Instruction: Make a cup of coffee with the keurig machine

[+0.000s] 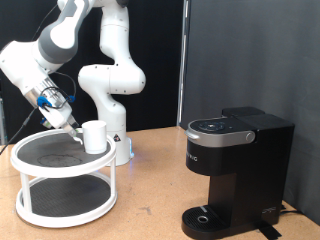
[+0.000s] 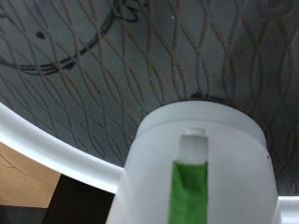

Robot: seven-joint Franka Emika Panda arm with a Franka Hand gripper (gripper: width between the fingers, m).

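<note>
One small white ceramic mug [image 1: 96, 136] stands on the white two-tier round rack's [image 1: 64, 159] dark mesh top; the two-finger gripper [image 1: 70, 124] reaches it, its jaws' spacing unclear; the black boxy coffee maker [image 1: 236, 172] sits well apart.

The setting is a robotics laboratory test cell, not a home kitchen. A white Franka Panda arm [image 1: 100, 60] is mounted at the rear edge of a bare wooden worktop [image 1: 150, 195]. Black curtain panels [image 1: 240, 50] close off the background behind the worktop. Cabling [image 1: 15, 125] hangs near the arm at the exterior view's left. Household items are staged as props: a white two-tier round rack [image 1: 62, 180] near the left edge and a black keurig machine [image 1: 235, 170] near the right edge.
</note>
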